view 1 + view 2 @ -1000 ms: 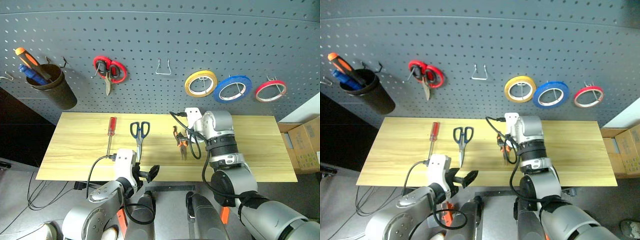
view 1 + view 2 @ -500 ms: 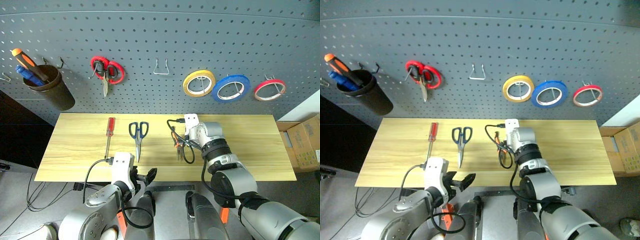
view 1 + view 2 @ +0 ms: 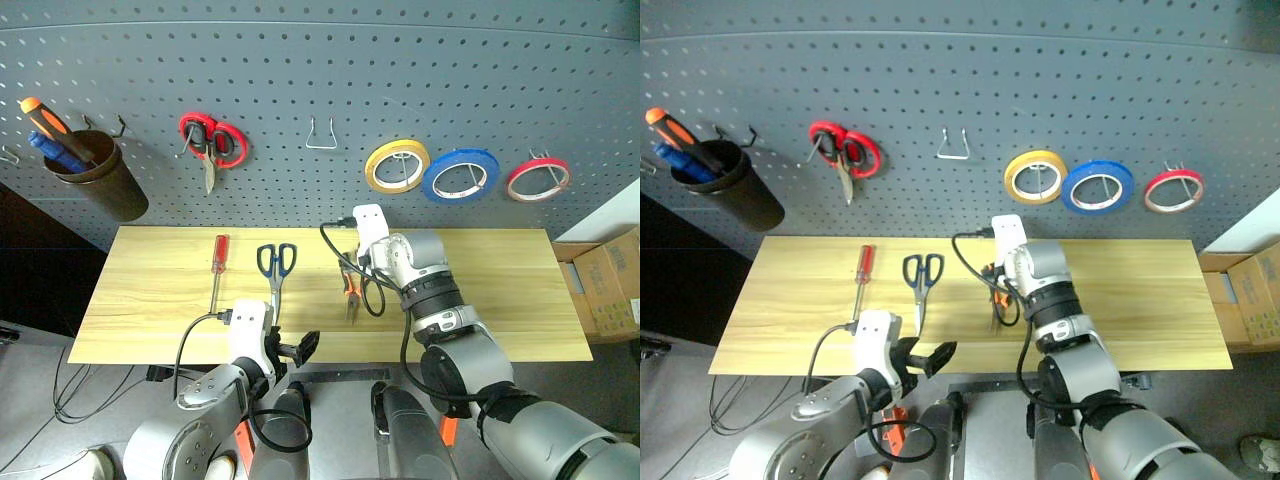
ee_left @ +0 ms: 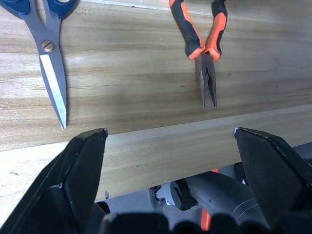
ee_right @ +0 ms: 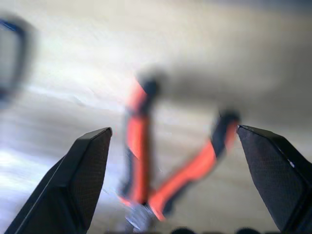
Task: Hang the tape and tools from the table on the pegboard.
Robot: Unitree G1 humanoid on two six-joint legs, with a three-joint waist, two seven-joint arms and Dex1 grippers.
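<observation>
Left wrist view: scissors [image 4: 46, 53] beside pliers [image 4: 204, 53]

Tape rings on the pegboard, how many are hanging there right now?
3, all hooked in a row on the pegboard at the right: the yellow tape ring, then the blue tape, then the red tape ring farthest right. None lie on the table.

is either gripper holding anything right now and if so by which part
Nothing is held. The right gripper is open above the orange-and-black needle-nose pliers; the left gripper is open near the table's edge.

Screwdriver [image 3: 217, 265], scissors [image 3: 277, 268], pliers [image 3: 352, 293] lie left-to-right on table [image 3: 500, 300]
</observation>
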